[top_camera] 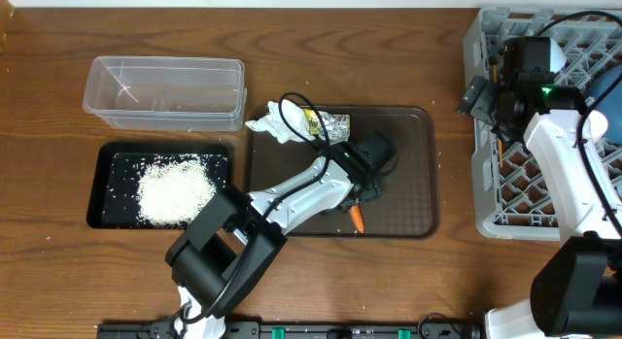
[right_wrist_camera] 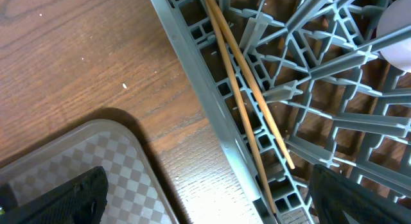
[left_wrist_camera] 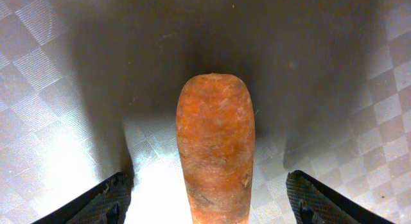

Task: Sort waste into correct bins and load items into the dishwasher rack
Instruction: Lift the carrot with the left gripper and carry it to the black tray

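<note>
Carrot pickup in hand; left gripper (left_wrist_camera: 215, 199) straddles the carrot (left_wrist_camera: 215, 134) on the tray (top_camera: 408, 164), jaws wide, not touching; next, close squarely; right gripper (right_wrist_camera: 209, 195) wide above rack (top_camera: 486, 198).

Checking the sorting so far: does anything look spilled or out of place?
Yes: small white specks, likely stray rice grains, lie on the table near the dishwasher rack, far from the rice heap in the black bin.

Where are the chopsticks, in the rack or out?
In. The chopsticks lie flat on the lattice of the dishwasher rack, just inside its edge wall, in the right wrist view.
</note>
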